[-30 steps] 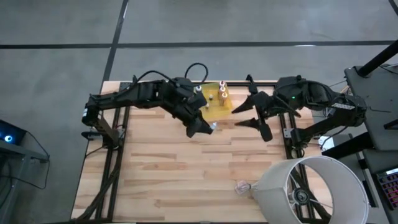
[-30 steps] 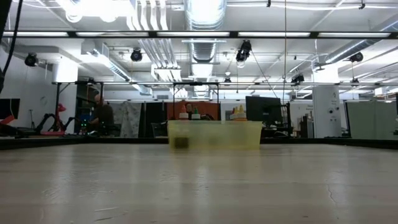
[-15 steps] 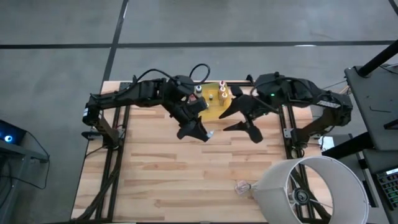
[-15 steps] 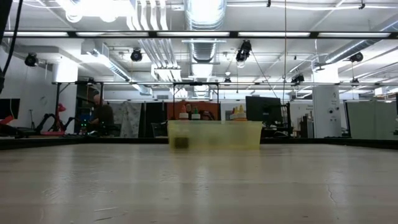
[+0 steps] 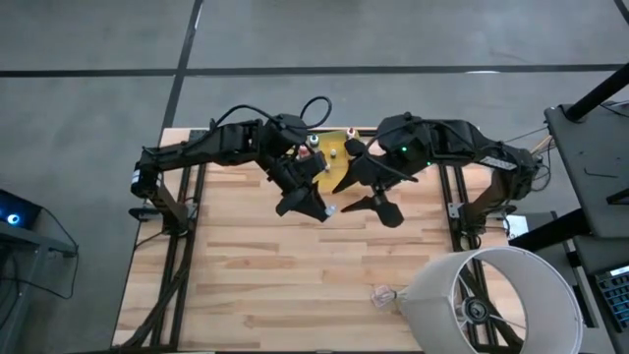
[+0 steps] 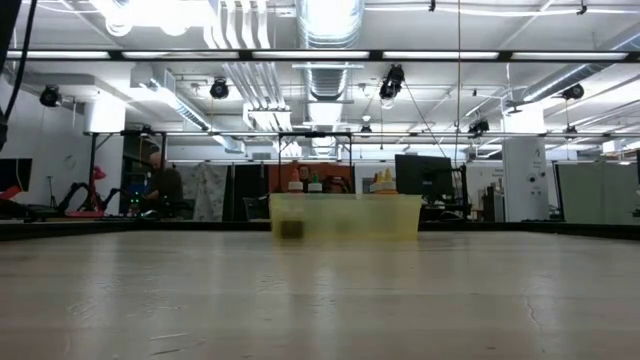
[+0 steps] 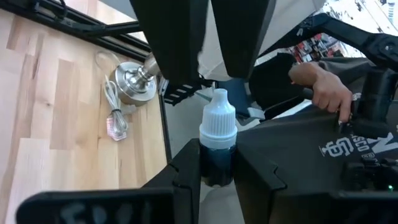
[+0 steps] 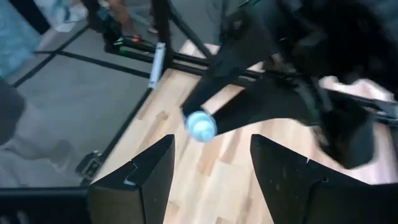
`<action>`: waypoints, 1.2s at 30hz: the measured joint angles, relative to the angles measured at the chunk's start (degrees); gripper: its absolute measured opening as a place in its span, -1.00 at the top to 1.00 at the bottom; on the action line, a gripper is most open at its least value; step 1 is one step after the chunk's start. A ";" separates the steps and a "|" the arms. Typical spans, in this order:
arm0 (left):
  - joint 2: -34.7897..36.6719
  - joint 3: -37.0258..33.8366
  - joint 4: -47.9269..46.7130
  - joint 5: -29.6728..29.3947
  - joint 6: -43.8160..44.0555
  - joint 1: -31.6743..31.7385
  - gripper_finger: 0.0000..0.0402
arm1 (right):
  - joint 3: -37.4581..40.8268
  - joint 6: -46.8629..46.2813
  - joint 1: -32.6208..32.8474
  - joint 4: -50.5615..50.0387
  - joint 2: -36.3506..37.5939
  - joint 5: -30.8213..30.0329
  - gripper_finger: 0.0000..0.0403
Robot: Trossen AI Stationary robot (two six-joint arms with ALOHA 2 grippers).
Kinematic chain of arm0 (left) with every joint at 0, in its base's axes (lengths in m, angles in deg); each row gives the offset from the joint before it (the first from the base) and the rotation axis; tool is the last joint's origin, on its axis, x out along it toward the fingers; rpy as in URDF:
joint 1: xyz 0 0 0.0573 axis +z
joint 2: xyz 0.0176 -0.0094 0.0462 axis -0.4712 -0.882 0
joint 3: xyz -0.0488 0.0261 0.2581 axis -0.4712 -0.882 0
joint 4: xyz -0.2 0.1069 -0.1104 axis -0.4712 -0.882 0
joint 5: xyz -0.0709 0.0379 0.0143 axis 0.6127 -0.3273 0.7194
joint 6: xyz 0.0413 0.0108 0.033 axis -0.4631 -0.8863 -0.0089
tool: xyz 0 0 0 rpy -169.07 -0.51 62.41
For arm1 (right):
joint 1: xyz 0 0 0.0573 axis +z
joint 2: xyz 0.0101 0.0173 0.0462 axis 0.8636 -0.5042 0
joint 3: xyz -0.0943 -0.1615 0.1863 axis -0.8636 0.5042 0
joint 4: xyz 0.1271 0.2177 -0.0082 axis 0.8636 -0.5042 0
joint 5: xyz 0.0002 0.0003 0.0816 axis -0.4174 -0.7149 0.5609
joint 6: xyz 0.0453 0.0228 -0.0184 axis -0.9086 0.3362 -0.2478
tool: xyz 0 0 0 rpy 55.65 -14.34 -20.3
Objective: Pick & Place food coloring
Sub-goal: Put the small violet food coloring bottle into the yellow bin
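A food coloring bottle with a white cap and a dark body is held above the table's middle in my left gripper, which is shut on it. My right gripper hangs open just to its right, facing the bottle's cap. Its two fingers stand beyond the cap on either side, apart from it. More food coloring bottles stand in the yellow tray at the table's far edge. The low view shows the tray and neither gripper. My left gripper pinches the bottle's dark body between its two fingers, at the lower part. The white cap sticks out past the fingertips, toward my right gripper. The bottle is lifted clear of the table.
A large white lampshade stands at the table's near right corner. A metal lamp base with a cord lies on the wood. A person's hand shows beyond the table.
My right gripper has come toward the table's left, up to my left gripper and the bottle, staying open. My left gripper has kept its place but rolled its wrist, turning the held bottle toward my right gripper.
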 joint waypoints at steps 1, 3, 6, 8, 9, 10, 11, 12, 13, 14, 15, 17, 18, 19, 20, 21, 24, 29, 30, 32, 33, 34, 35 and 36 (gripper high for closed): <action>0.00 0.00 -0.01 0.01 -0.14 0.02 0.73 | -0.51 0.03 0.00 -0.42 -0.43 0.91 -0.01; 0.00 0.00 -0.01 0.05 -0.39 0.16 0.73 | -1.24 0.25 0.01 -0.64 -1.15 1.52 -0.01; 0.00 0.00 -0.03 1.21 -1.00 0.53 0.73 | -1.61 0.44 0.00 -0.88 -1.63 1.98 -0.01; 0.00 0.00 -0.02 1.51 -1.54 0.79 0.73 | -1.36 0.46 0.00 -0.76 -1.76 2.81 -0.01; 0.00 0.00 0.00 1.53 -1.60 0.95 0.73 | -1.31 0.44 0.01 -0.79 -1.79 2.98 -0.01; 0.00 0.00 0.00 1.53 -1.59 1.14 0.73 | -1.28 0.46 0.02 -0.79 -1.91 3.12 -0.01; -0.01 0.00 -0.03 1.53 -1.63 1.23 0.73 | -1.28 0.58 0.02 -0.75 -2.02 3.25 -0.01; -0.02 0.00 -0.03 1.51 -1.84 1.41 0.73 | -1.26 0.75 0.02 -0.67 -2.02 3.57 -0.01; -0.02 -0.02 -0.01 1.53 -2.07 1.59 0.73 | -1.26 0.94 0.00 -0.59 -2.02 3.93 -0.01; -0.02 -0.02 -0.02 1.54 -2.38 1.75 0.73 | -1.26 1.10 0.00 -0.44 -2.02 4.04 -0.01; -0.02 -0.02 -0.01 1.62 -2.68 1.97 0.73 | -1.26 1.14 0.00 -0.39 -2.02 4.07 -0.01; -0.02 -0.02 -0.01 2.08 -2.90 2.34 0.73 | -1.26 1.30 -0.01 -0.39 -2.00 4.03 -0.01; -0.02 -0.04 -0.01 2.18 -2.90 2.49 0.73 | -1.23 1.33 -0.02 -0.39 -2.00 4.05 -0.01; -0.02 -0.04 0.01 2.39 -2.91 2.62 0.73 | -1.21 1.37 -0.02 -0.34 -2.00 4.04 -0.01; -0.02 -0.04 0.06 2.51 -2.90 2.69 0.73 | -1.19 1.44 -0.02 -0.26 -2.00 4.02 -0.01; -0.02 -0.05 0.20 2.54 -2.90 2.74 0.73 | -1.19 1.49 -0.02 -0.19 -2.00 4.02 -0.01; -0.02 -0.09 1.14 2.60 -2.99 2.74 0.73 | -1.04 1.55 -0.02 0.18 -2.00 4.04 -0.01; -0.02 -0.11 2.67 2.67 -2.98 2.96 0.73 | -0.59 1.98 -0.02 1.38 -2.00 4.06 -0.01; -0.02 -0.11 2.67 2.74 -2.96 3.01 0.73 | -0.58 2.01 -0.04 1.71 -2.00 4.05 -0.01; -0.02 -0.11 2.65 2.75 -2.86 3.05 0.73 | -0.56 2.15 -0.04 2.11 -2.00 4.07 -0.01; -0.02 -0.11 2.65 2.93 -2.73 3.07 0.73 | -0.56 2.17 -0.04 2.31 -2.00 4.07 -0.01; -0.02 -0.11 2.63 3.23 -2.71 3.09 0.73 | -0.56 2.17 -0.04 2.40 -2.00 4.07 -0.01; -0.03 -0.11 2.62 3.51 -2.68 3.09 0.73 | -0.54 2.17 -0.04 2.48 -2.00 4.08 -0.01; -0.04 -0.11 2.59 3.66 -2.66 3.09 0.73 | -0.56 2.17 -0.04 2.50 -2.00 4.09 -0.01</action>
